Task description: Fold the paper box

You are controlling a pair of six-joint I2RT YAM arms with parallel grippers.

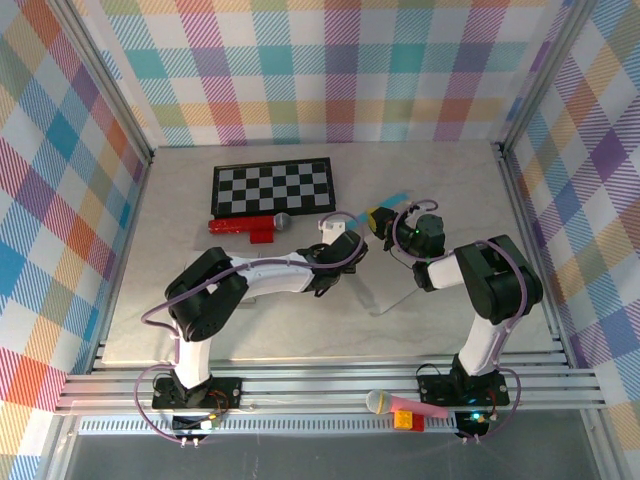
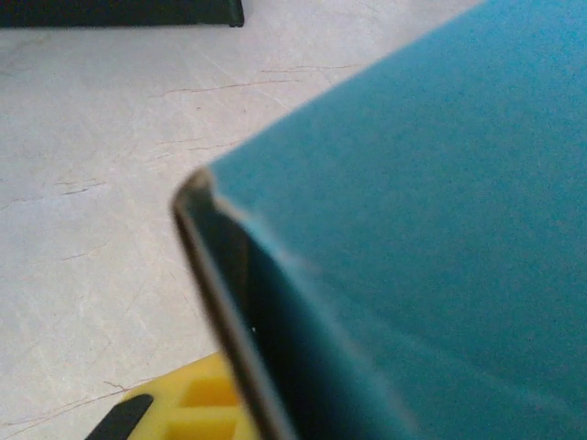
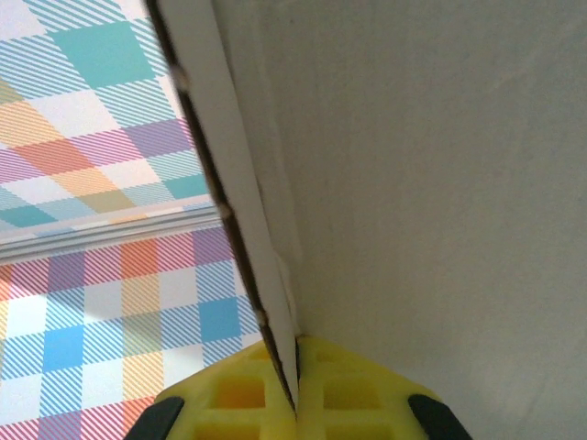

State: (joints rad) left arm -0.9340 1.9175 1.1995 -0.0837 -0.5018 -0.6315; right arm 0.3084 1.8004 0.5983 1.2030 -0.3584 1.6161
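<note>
The right gripper (image 3: 295,390) pinches the paper box (image 3: 413,183) by its edge, between its fingertips. The teal panel crowds the left gripper (image 1: 352,242); I cannot tell its grip.

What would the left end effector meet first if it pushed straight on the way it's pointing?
The teal paper box: its panel stands right in front of the left end effector, very close in the left wrist view. Depth is unclear; it may already be touching.
</note>
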